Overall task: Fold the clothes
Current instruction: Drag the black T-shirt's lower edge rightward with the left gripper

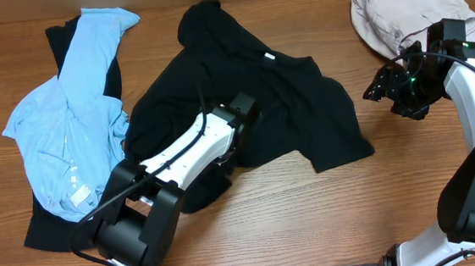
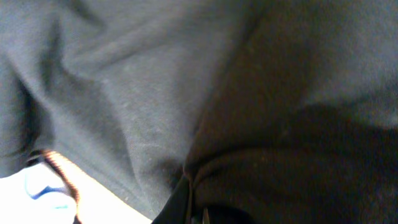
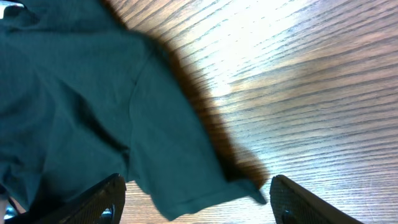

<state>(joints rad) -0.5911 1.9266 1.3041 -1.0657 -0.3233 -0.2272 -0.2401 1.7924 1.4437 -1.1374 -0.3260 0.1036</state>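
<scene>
Right claw (image 3: 198, 194) of mine hangs spread wide over a sleeve of the black shirt (image 1: 290, 103) lying crumpled on the table (image 1: 412, 187), while my left claw (image 1: 238, 118) presses into its cloth, grip impossible to tell.

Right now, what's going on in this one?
Two robot arms are working on the crumpled black T-shirt in the middle. The left gripper is pressed into its fabric, though a grip can't be confirmed. The right gripper hangs open over one sleeve. A light blue shirt and a beige garment lie unfolded at the sides.
</scene>
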